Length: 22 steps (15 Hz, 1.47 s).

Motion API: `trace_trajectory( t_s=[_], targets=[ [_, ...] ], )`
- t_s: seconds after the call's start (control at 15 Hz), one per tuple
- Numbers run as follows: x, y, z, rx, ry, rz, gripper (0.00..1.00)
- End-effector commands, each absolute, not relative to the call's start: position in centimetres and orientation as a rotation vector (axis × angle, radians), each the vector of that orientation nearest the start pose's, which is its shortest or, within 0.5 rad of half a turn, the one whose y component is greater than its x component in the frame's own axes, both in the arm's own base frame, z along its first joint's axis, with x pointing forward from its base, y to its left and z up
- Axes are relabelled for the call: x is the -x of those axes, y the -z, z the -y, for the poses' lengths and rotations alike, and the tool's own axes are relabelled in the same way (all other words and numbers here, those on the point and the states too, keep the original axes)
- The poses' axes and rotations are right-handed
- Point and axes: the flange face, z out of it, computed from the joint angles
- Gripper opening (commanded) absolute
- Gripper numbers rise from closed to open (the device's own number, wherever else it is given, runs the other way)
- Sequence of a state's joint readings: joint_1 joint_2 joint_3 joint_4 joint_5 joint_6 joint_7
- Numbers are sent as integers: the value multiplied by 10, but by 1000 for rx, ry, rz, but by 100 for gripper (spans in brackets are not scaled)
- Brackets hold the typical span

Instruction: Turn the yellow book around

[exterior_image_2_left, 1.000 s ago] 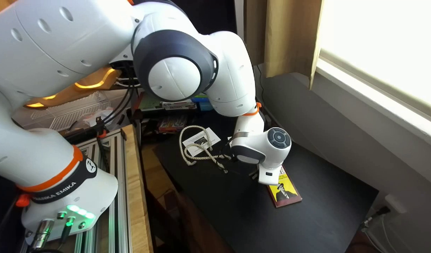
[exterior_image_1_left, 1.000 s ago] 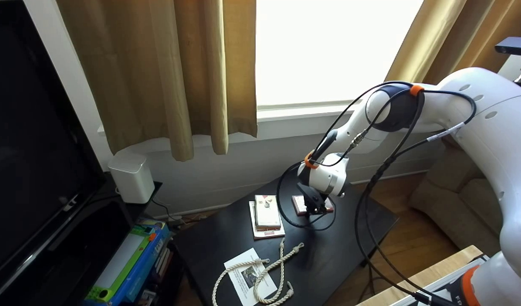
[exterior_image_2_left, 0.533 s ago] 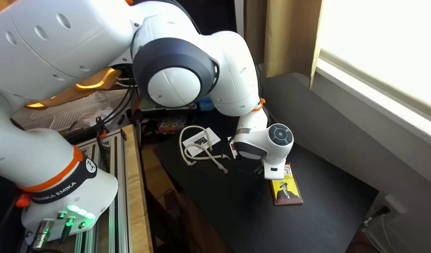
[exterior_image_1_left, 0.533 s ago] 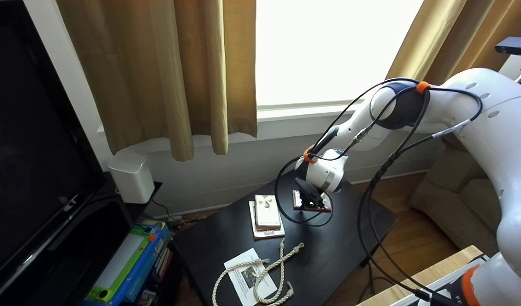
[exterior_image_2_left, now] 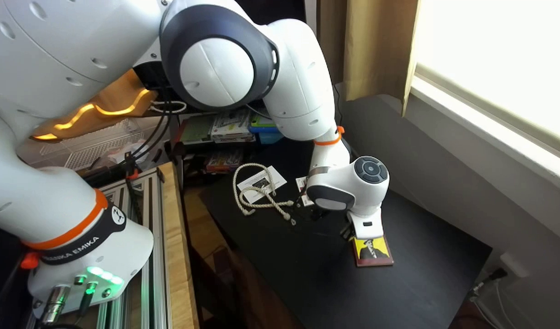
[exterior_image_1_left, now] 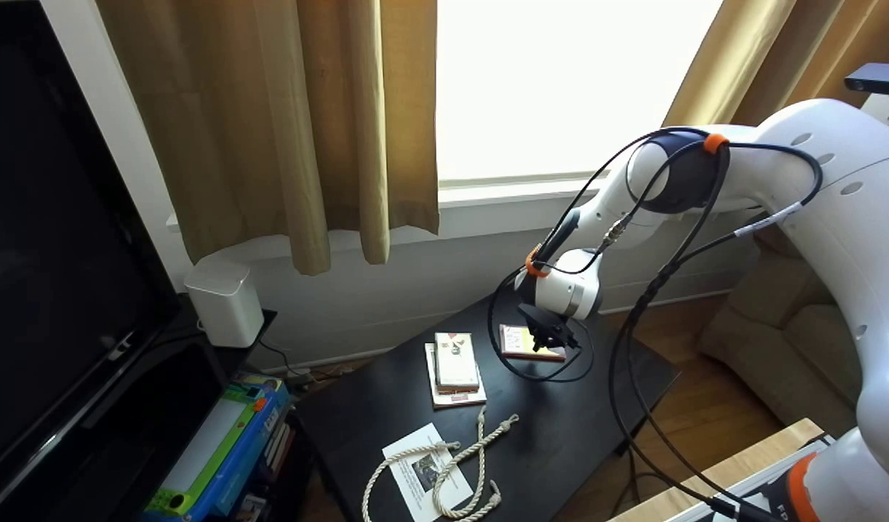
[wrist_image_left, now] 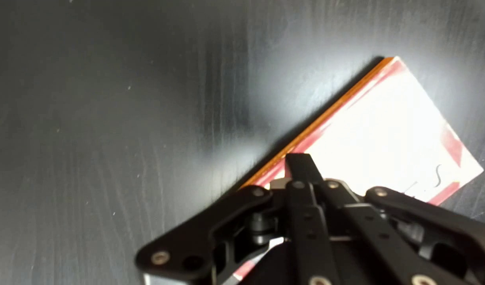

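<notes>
At lower right in an exterior view, the yellow book point(exterior_image_2_left: 373, 254) is newly turned slightly, so more turning seems needed; in the wrist view, the gripper point(wrist_image_left: 304, 161) is clenched, empty.

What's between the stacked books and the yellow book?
Just black tabletop separates the yellow book from the stacked books, shown in an exterior view with a cable crossing in front.
</notes>
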<state>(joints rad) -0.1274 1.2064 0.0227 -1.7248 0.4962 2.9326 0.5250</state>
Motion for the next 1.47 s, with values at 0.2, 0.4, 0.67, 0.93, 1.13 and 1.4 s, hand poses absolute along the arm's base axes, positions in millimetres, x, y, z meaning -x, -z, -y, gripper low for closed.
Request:
trace_trajectory(
  t_s=[0.2, 0.4, 0.67, 0.93, 1.13, 1.4],
  targets=[
    [-557, 97, 115, 2804, -21, -1348, 0],
    [-560, 104, 121, 2847, 34, -1224, 0],
    [-562, 118, 130, 2879, 98, -1122, 0],
    [-561, 135, 135, 2880, 61, -1086, 0],
    [-558, 139, 136, 2888, -44, -1100, 0],
    [-557, 140, 126, 2868, -214, -1124, 0]
  ],
)
